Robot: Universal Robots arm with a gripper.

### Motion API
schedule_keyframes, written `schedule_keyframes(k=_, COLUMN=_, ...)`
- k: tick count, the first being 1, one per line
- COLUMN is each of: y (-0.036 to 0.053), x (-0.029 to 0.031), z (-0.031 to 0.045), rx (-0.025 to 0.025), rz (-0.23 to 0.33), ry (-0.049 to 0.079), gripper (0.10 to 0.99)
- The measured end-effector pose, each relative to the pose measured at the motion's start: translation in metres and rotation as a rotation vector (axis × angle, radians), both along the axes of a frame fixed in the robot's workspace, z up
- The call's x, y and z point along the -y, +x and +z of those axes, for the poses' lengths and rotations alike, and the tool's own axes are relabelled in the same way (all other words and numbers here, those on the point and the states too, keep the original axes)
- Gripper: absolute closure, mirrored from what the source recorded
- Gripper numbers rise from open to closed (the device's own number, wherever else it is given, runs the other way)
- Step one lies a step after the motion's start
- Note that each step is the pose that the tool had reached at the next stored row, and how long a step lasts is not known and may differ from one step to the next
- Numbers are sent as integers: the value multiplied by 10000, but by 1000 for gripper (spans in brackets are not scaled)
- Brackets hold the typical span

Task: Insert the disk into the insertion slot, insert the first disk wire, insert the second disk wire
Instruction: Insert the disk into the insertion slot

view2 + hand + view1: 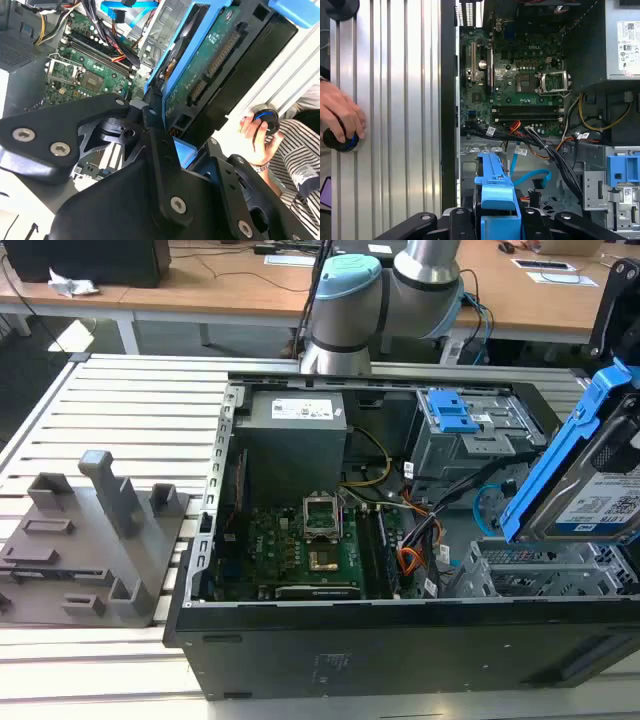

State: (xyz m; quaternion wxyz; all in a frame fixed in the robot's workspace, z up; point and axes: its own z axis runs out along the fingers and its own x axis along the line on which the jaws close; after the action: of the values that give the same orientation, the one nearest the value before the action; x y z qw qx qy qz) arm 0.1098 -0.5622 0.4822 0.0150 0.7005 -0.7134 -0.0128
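Aloft, one disk [600, 490] in claw [497, 220], tilted above one insertion slot [540, 575]

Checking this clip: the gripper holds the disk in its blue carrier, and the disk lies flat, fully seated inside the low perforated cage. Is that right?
Not quite. The gripper does hold the disk, but the disk is not seated. It hangs tilted above the insertion slot, with only its lower edge near the cage's top. The exterior view shows this.

Labels on the disk [600, 475] and the power supply [295, 445] bear no legible print.
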Motion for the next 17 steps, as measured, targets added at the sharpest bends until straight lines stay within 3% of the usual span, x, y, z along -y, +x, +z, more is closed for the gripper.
schedule_keyframes(k=7, y=15, x=0, z=-285, rx=-3, rz=1, ry=1, gripper=722)
schedule_keyframes(k=17, y=88, x=-103, z=-410, rx=-11, rz=-1, ry=5, gripper=722)
